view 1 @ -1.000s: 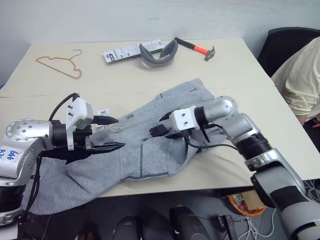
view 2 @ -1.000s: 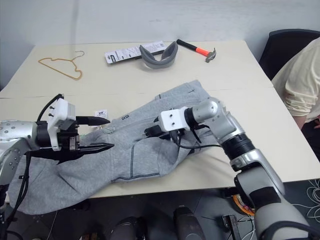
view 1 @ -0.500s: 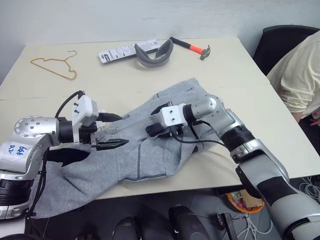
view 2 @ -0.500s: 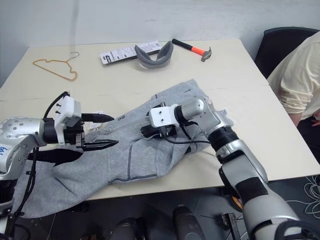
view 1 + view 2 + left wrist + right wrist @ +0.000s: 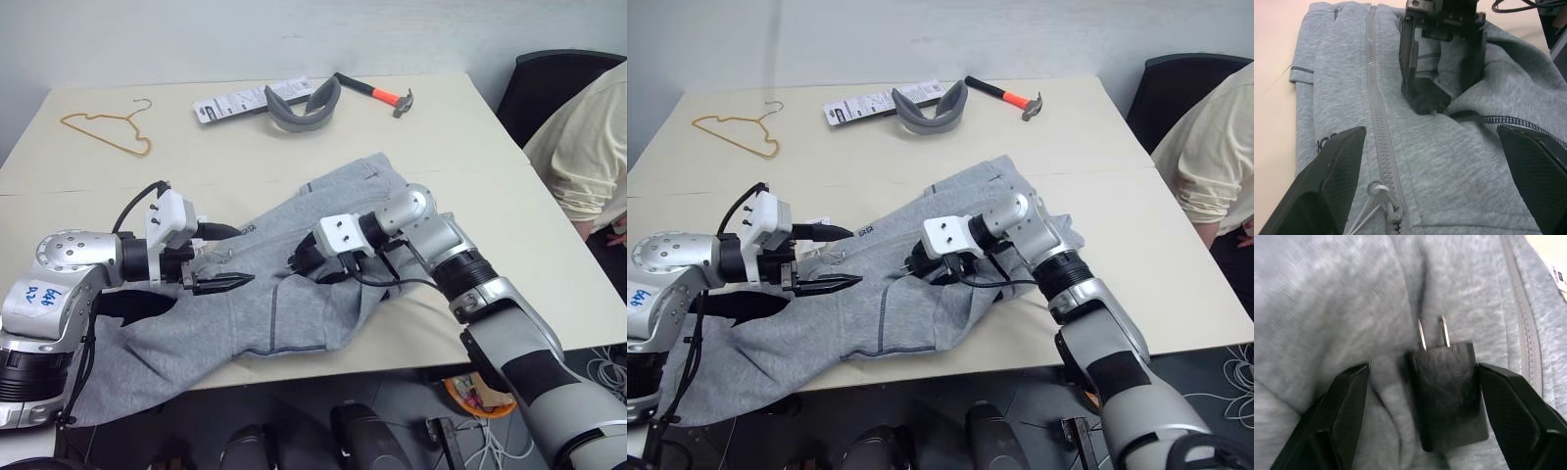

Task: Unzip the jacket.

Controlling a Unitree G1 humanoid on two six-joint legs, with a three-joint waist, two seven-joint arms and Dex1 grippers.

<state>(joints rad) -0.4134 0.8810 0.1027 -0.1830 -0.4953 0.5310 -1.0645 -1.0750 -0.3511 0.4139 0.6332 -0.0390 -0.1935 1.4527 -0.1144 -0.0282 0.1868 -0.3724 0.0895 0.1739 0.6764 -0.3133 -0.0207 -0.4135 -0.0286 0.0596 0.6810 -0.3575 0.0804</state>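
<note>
The light grey jacket (image 5: 284, 304) lies crumpled across the table's near edge, its zipper (image 5: 1378, 112) closed and running up the fabric. The zipper pull (image 5: 1393, 213), with a white string on it, sits close to my left gripper (image 5: 227, 258). That gripper hovers open just above the jacket's left part, with nothing between its fingers. My right gripper (image 5: 299, 262) rests on the jacket's middle, pointing toward the left one. Its fingers stand apart, and a black two-pronged plug (image 5: 1449, 387) lies between them on the cloth, with a gap on one side. A white hang tag (image 5: 201, 217) peeks out beside the left wrist.
At the back of the table lie a wire hanger (image 5: 108, 132), a flat packaged card (image 5: 235, 101), a grey curved band (image 5: 299, 106) and an orange-handled hammer (image 5: 377, 93). A person in a cream garment (image 5: 578, 157) sits at the right by a black chair (image 5: 549, 78).
The camera shifted slightly. My right wrist has turned a little over the jacket's middle. The left gripper stays open in the same spot.
</note>
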